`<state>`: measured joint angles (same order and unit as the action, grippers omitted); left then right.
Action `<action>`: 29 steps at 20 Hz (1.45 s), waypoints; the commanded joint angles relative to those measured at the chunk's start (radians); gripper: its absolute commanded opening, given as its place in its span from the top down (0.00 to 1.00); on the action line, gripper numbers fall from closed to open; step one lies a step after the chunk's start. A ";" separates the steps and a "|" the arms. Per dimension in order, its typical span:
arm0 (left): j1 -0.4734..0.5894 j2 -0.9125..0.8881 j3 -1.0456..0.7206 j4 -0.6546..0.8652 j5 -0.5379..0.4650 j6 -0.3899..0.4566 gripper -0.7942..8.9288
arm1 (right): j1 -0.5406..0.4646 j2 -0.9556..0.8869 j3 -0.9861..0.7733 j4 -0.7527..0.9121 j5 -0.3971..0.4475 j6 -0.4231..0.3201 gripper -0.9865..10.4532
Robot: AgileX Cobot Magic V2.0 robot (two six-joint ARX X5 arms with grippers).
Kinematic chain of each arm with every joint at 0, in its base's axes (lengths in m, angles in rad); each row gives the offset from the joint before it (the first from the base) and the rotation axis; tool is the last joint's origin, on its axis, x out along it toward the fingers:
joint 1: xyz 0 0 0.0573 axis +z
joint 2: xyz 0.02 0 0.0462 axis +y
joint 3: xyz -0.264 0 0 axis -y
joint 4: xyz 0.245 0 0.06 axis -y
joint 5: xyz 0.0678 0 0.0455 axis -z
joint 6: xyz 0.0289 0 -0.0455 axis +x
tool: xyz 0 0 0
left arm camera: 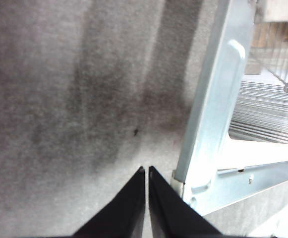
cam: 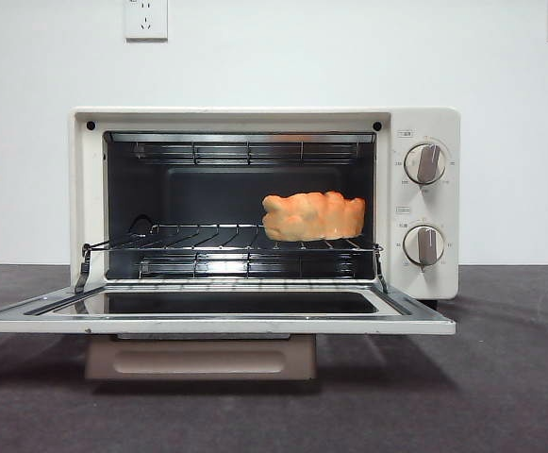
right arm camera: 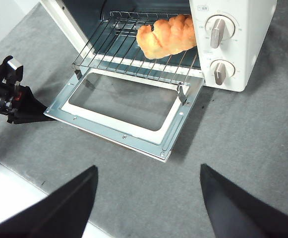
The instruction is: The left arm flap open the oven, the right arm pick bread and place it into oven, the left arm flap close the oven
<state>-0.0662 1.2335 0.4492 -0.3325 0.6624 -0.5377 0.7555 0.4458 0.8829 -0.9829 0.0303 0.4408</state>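
We see the golden-orange lumpy bread (cam: 313, 216) on the right of the cream-white boxy oven's (cam: 424, 123) wire rack (cam: 198, 241), door (cam: 212, 321) flapped down. Left gripper (left arm camera: 147, 171) pinched closed beside the door's left edge; right gripper (right arm camera: 148, 171) spread wide.

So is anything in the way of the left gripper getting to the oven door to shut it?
Nothing visible is. The left gripper, jaws together, sits low over the table right beside a corner of the open door. The bread already lies on the rack, and the right gripper is pulled back.
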 commanded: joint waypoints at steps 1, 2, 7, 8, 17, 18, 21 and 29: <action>-0.003 0.008 0.002 0.036 0.061 -0.006 0.90 | 0.008 0.002 0.018 0.011 0.004 -0.014 0.63; -0.003 0.004 0.003 0.047 0.074 -0.014 0.90 | 0.008 0.002 0.018 0.011 0.004 -0.014 0.63; 0.001 -0.014 0.019 0.085 0.124 -0.058 0.90 | 0.008 0.002 0.018 0.017 0.004 -0.011 0.63; 0.001 -0.019 0.029 0.087 0.136 -0.059 0.90 | 0.008 0.002 0.018 0.017 0.004 -0.011 0.63; 0.002 -0.038 0.153 0.140 0.146 -0.109 0.90 | 0.008 0.002 0.018 0.025 -0.001 0.001 0.63; 0.002 -0.038 0.169 0.153 0.145 -0.116 0.90 | 0.008 0.002 0.018 0.029 -0.004 0.002 0.63; 0.002 -0.038 0.207 0.210 0.122 -0.141 0.90 | 0.008 0.002 0.018 0.045 -0.004 0.003 0.63; 0.002 -0.038 0.230 0.386 0.083 -0.198 0.90 | 0.008 0.002 0.018 0.065 -0.003 -0.006 0.63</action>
<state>-0.0635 1.1881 0.6609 0.0319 0.7483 -0.7242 0.7555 0.4458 0.8829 -0.9291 0.0273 0.4416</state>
